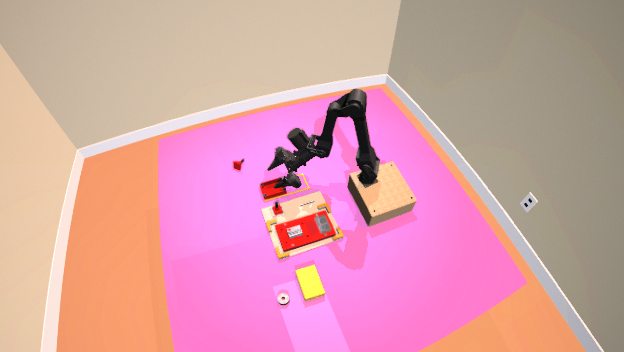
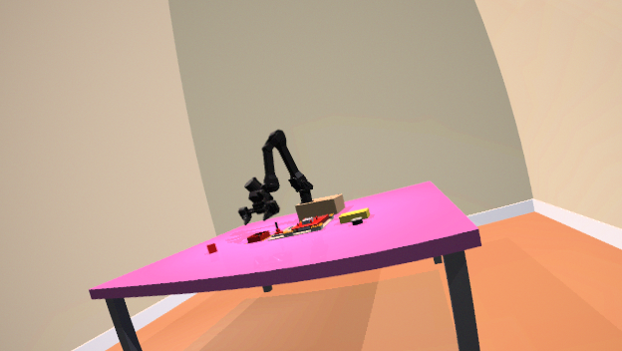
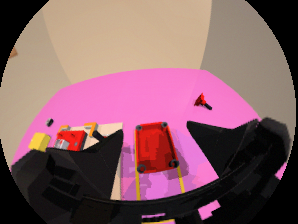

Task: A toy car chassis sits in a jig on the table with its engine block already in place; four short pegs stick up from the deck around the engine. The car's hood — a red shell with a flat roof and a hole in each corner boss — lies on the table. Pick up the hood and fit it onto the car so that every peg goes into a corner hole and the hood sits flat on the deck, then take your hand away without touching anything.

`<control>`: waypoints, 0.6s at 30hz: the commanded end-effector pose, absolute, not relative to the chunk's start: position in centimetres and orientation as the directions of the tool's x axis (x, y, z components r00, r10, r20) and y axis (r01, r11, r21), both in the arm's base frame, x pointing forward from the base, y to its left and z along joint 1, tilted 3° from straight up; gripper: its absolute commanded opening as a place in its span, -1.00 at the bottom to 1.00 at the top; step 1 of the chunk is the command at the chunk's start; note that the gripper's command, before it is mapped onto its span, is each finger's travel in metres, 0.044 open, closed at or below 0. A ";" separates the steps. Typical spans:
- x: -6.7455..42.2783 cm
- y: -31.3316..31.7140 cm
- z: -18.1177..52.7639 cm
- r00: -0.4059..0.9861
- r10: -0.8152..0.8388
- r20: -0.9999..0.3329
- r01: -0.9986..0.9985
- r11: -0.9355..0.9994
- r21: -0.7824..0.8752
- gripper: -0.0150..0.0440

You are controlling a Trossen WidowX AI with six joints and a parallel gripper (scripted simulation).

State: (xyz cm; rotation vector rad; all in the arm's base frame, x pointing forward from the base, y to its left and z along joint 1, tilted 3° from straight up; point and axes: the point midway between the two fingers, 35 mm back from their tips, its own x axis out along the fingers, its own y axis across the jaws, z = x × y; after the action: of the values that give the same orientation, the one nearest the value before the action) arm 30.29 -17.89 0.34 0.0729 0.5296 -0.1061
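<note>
The red hood (image 1: 271, 188) (image 2: 258, 237) (image 3: 153, 148) lies flat on the pink table, partly inside a thin yellow outline (image 1: 304, 183). My gripper (image 1: 281, 171) (image 2: 256, 215) (image 3: 156, 128) is open and empty. It hangs a little above the hood, tilted, with one finger on each side of it in the wrist view. The red chassis (image 1: 300, 237) (image 2: 311, 222) (image 3: 69, 139) sits in the tan jig (image 1: 305, 202) in front of the hood, with the grey engine block on its deck. The pegs are too small to make out clearly.
A small red piece with a dark stem (image 1: 238, 164) (image 2: 212, 247) (image 3: 202, 102) lies to the left. A small red and black upright part (image 1: 276, 207) stands on the jig. A yellow block (image 1: 310, 282) (image 2: 354, 215) and a white ring (image 1: 284, 299) lie in front. The arm's wooden base (image 1: 382, 192) (image 2: 320, 204) stands at the right.
</note>
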 end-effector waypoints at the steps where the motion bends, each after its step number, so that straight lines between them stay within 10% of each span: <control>1: 30.3 -17.8 0.1 0.859 -0.079 -0.506 0.119 0.992 0.046 1.00; 18: 30.5 -17.8 -1.1 0.860 -0.081 -0.503 0.118 0.992 0.044 1.00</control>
State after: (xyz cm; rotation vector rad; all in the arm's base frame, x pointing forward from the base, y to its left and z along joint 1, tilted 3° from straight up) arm 30.44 -17.87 -0.91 0.0706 0.5251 -0.1042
